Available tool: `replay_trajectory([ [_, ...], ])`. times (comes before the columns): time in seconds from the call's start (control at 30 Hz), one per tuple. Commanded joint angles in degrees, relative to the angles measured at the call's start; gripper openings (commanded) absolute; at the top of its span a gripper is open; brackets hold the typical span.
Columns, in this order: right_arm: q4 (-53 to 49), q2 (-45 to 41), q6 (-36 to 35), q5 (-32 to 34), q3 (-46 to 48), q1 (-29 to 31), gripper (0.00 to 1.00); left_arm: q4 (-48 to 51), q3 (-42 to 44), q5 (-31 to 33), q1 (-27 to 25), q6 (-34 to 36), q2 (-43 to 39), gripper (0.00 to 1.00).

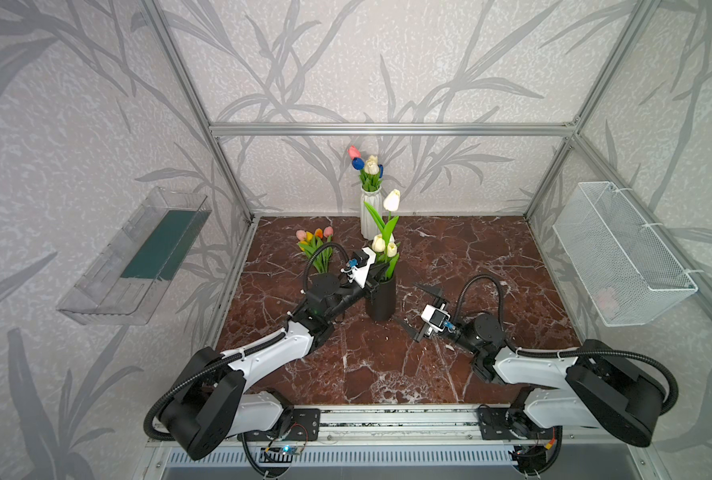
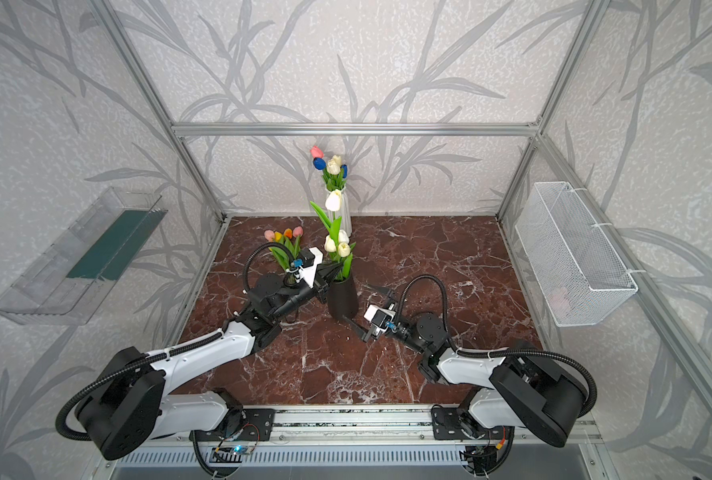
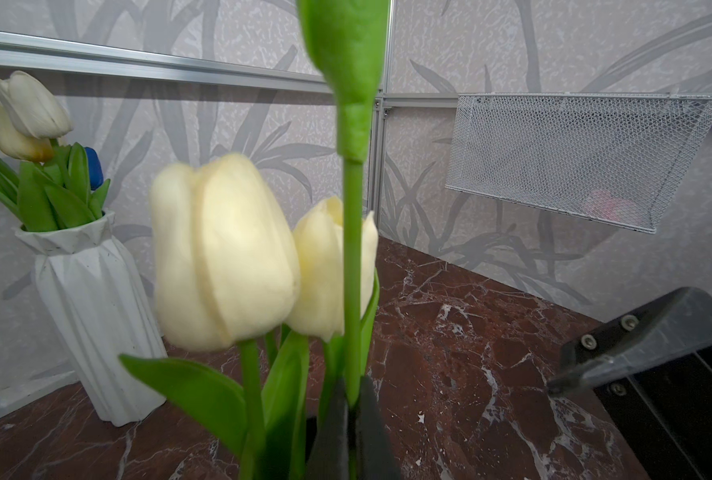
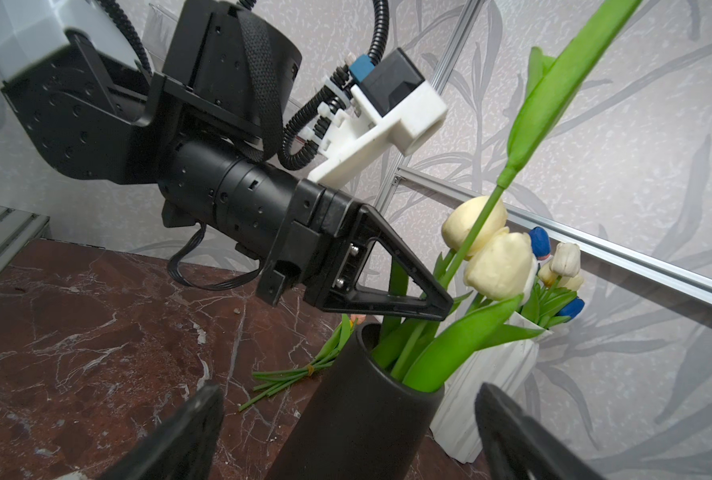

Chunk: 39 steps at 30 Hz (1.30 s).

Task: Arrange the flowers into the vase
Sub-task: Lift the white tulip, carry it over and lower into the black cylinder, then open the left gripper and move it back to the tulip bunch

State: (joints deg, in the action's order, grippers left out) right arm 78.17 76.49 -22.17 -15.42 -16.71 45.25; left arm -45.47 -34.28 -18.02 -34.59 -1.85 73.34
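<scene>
The left gripper (image 3: pixel 352 405) is clenched on the thin stem of a tall white tulip (image 1: pixel 392 200). It pinches low, just above the rim of the black vase (image 1: pixel 381 301), likely so the stem end can be steered in beside the 2 cream tulips (image 1: pixel 385 245) standing there. With that vase as dial centre in both top views, the arm reaches in from 8 o'clock. The right gripper (image 1: pixel 417 308) sits at 3 o'clock, jaws spread and empty, near the vase but apart, probably ready to steady it. A bundle of pink, orange and yellow tulips (image 1: pixel 316 245) lies on the table (image 1: pixel 491 257) at 10 o'clock, not yet placed; a white vase (image 1: pixel 369 218) holding flowers stands at 12
</scene>
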Motion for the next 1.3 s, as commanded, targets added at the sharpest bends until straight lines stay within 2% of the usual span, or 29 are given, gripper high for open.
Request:
replay_trajectory([
  [0.0,2.4,0.3,-0.3,0.5,0.1,0.4,0.95,2.9,1.2,-0.2,-0.6,1.6,-2.2,0.0],
  [0.07,2.4,0.4,-0.2,0.4,0.0,0.4,0.95,3.9,1.5,0.1,-0.7,1.9,-2.8,0.03],
  [0.17,2.4,0.4,-0.2,0.4,0.1,0.4,0.95,5.5,1.4,0.5,-0.7,2.7,-3.7,0.19],
  [0.23,2.5,0.4,-0.2,0.3,0.1,0.4,0.95,7.0,1.3,0.8,-0.7,3.2,-4.5,0.26],
  [0.57,2.4,0.4,-0.2,0.5,0.2,0.4,0.95,18.2,0.1,1.9,-0.6,6.9,-12.4,0.34],
  [0.7,2.4,0.7,-0.1,0.4,0.0,0.4,0.95,26.5,-2.6,1.8,-0.4,8.7,-17.7,0.45],
  [0.9,2.4,1.0,-0.1,0.3,-0.1,0.4,0.95,30.7,-5.7,1.6,1.7,10.8,-21.5,0.53],
  [0.93,2.4,0.9,-0.1,0.3,-0.1,0.4,0.95,30.2,-5.8,3.5,2.8,10.3,-21.0,0.55],
  [1.0,2.4,0.9,0.0,0.3,0.0,0.4,0.95,29.6,-6.7,11.1,5.5,6.5,-19.1,0.57],
  [1.1,2.4,0.8,-0.1,0.2,0.1,0.5,0.95,32.5,-9.1,19.8,12.8,-3.7,-14.5,0.56],
  [1.2,2.4,0.4,-0.2,0.5,0.2,0.5,0.95,42.8,-14.5,27.8,19.1,-11.9,-7.2,0.49],
  [1.27,2.5,0.5,-0.3,0.6,0.2,0.6,0.95,50.5,-19.4,27.8,22.4,-14.6,-0.5,0.49],
])
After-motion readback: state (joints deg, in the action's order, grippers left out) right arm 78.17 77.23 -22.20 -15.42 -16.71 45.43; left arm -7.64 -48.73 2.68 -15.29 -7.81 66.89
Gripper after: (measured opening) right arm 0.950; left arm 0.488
